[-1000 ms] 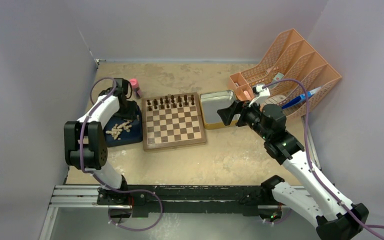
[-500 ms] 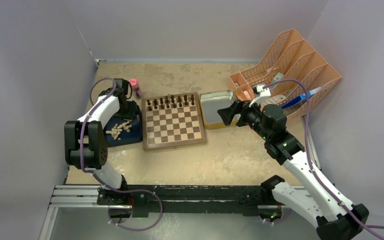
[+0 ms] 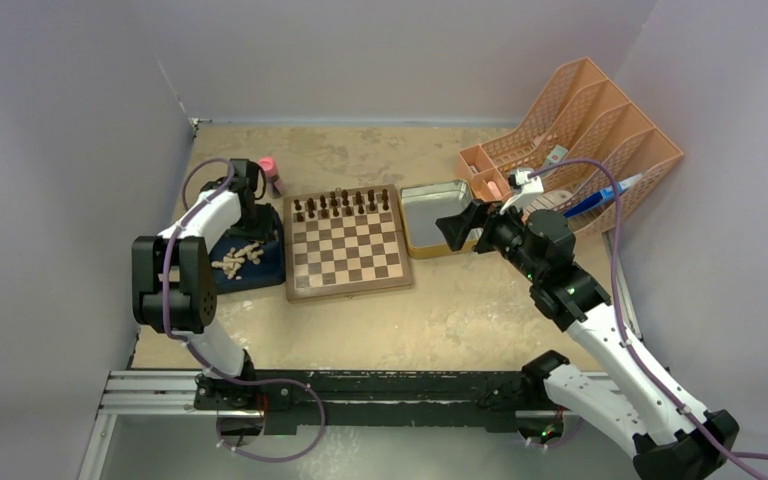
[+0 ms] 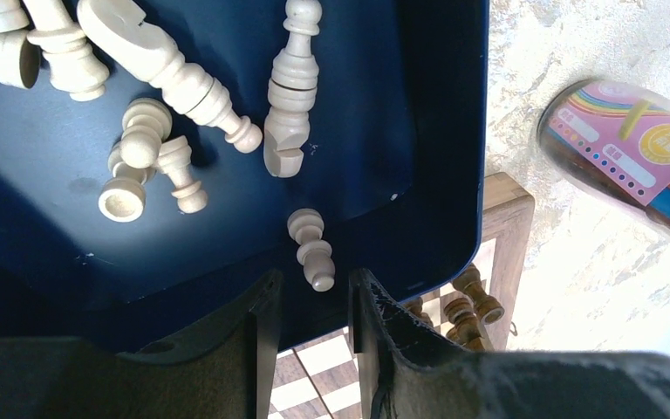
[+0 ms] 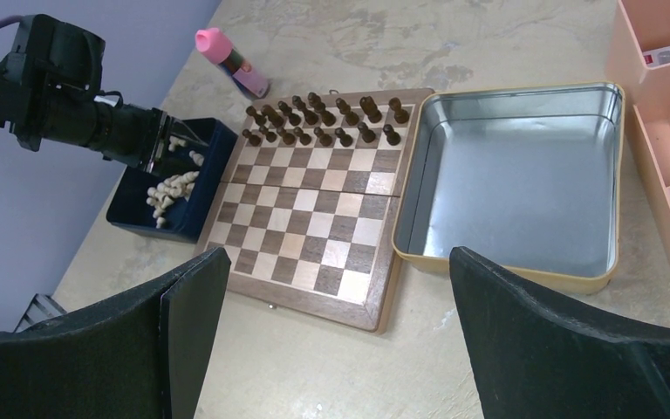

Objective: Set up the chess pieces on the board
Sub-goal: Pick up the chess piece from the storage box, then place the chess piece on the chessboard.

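- Wooden board [image 3: 348, 262], dark brown and tan checks with a plain border, lies flat between your arms.
- Just beside its left edge sits the blue tray [image 3: 270, 264], with pale pieces [image 3: 240, 257] tumbled on their sides in it.
- Your left gripper [image 4: 314, 284] hangs over the tray's corner. Its fingers are slightly apart, and one pale pawn [image 4: 311, 247] has its end between the tips, unpinched.
- Your right gripper [image 5: 336, 257] is spread wide by the tin [image 5: 515, 183], gripping nothing.
- Dark pieces [image 3: 343, 205] stand upright along the board's two far rows.
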You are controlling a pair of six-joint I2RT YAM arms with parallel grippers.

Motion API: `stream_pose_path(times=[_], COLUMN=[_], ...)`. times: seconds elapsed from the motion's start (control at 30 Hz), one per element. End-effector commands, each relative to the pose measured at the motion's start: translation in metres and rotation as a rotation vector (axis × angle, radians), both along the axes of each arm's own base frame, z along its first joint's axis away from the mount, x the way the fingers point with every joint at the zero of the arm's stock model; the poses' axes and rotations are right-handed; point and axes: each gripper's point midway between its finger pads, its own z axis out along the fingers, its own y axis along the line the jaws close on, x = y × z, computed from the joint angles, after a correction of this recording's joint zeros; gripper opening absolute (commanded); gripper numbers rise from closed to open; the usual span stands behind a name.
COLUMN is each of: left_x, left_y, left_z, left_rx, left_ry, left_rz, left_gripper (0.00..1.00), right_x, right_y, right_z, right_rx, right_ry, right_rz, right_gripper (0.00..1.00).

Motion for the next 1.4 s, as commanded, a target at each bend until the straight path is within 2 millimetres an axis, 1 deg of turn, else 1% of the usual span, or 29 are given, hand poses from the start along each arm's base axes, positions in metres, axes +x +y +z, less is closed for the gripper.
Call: stream_pose_path(times=[0.0,0.13,0.33,0.47,0.63,0.73,0.77,0.93,1.0,1.13,1.2,1.27,1.37], left_x=[0.001,-0.001,0.004,0.005,0.003,0.004,0.005,-0.001,-0.002,0.011,0.021,0.028,0.035], left_y=[0.003,0.002,-0.001,-0.001,0.007,0.011,0.012,0.023,0.027,0.03,0.026,0.021,0.008], left_z=[0.0,-0.003,-0.008,-0.007,0.004,0.014,0.017,0.035,0.045,0.071,0.083,0.093,0.106], left_rx=[-0.009,-0.019,-0.026,-0.022,0.02,0.047,0.058,0.13,0.176,0.272,0.32,0.368,0.43], left_ry=[0.0,0.004,0.009,-0.004,-0.018,-0.035,-0.036,-0.026,-0.042,-0.123,-0.172,-0.224,-0.311], left_rz=[0.036,0.044,0.028,0.012,0.026,0.009,0.006,-0.03,-0.079,-0.283,-0.428,-0.576,-0.798], left_gripper=[0.32,0.32,0.31,0.25,0.18,0.09,0.07,0.06,0.06,0.07,0.06,0.01,0.0], right_x=[0.001,0.002,0.0,-0.002,-0.003,-0.003,-0.003,-0.003,-0.004,-0.005,-0.006,-0.007,-0.007], right_y=[-0.003,-0.002,-0.002,-0.002,-0.002,-0.001,-0.001,-0.001,-0.001,-0.001,0.0,0.0,-0.001], right_z=[0.013,0.013,0.01,0.011,0.013,0.011,0.01,0.009,0.01,0.014,0.015,0.017,0.017], right_rx=[0.023,0.022,0.028,0.033,0.037,0.033,0.033,0.034,0.033,0.041,0.045,0.049,0.046], right_ry=[-0.046,-0.043,-0.033,-0.037,-0.044,-0.038,-0.037,-0.03,-0.032,-0.04,-0.042,-0.042,-0.041], right_rz=[-0.021,-0.02,-0.02,-0.012,-0.008,-0.006,-0.007,-0.006,-0.005,-0.001,0.004,0.01,0.006], right_gripper=[0.99,0.99,0.99,0.99,0.99,0.99,0.99,0.99,0.99,0.99,0.99,0.99,0.99])
